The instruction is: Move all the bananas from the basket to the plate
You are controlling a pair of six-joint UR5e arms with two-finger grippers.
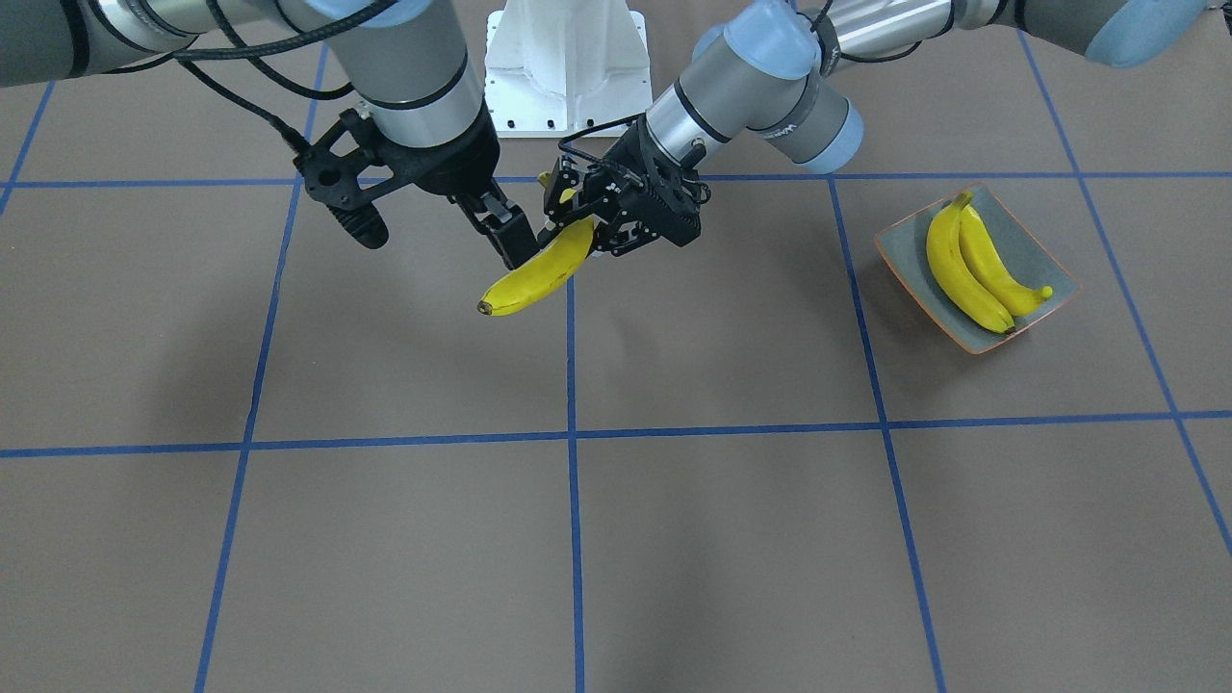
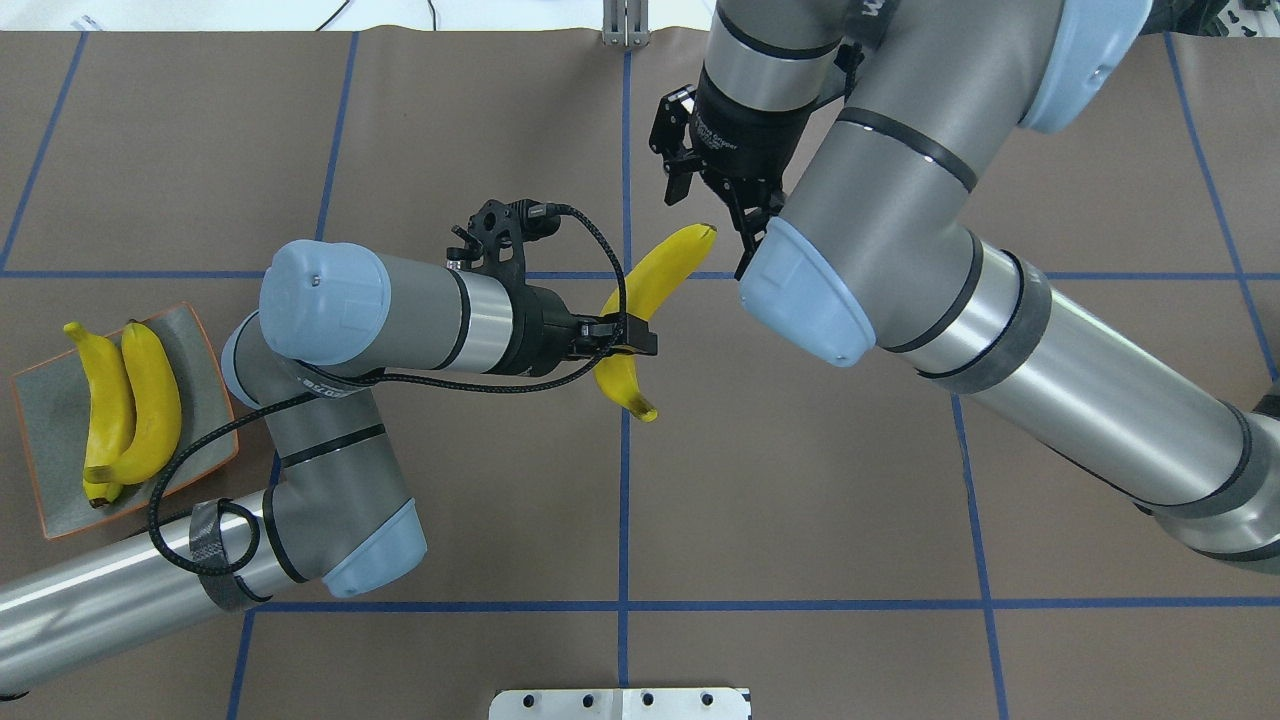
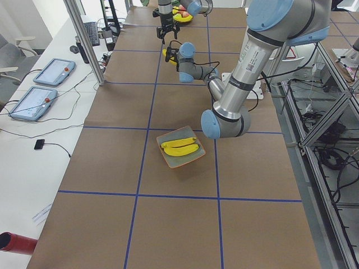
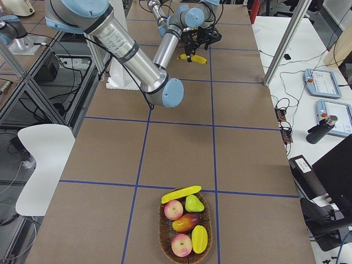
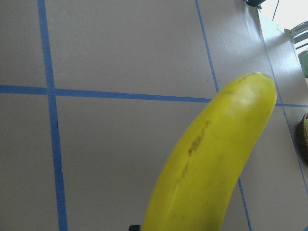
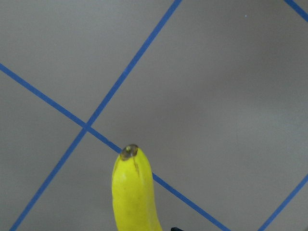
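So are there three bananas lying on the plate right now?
No, only two bananas lie on the plate; a third banana is held in the air by the left gripper.

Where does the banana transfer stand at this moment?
Done: two bananas lie on the plate. In hand: a third banana is held in mid-air by the left gripper, with the right gripper at its other end. Left: placing it, plus one banana lying across the basket rim.
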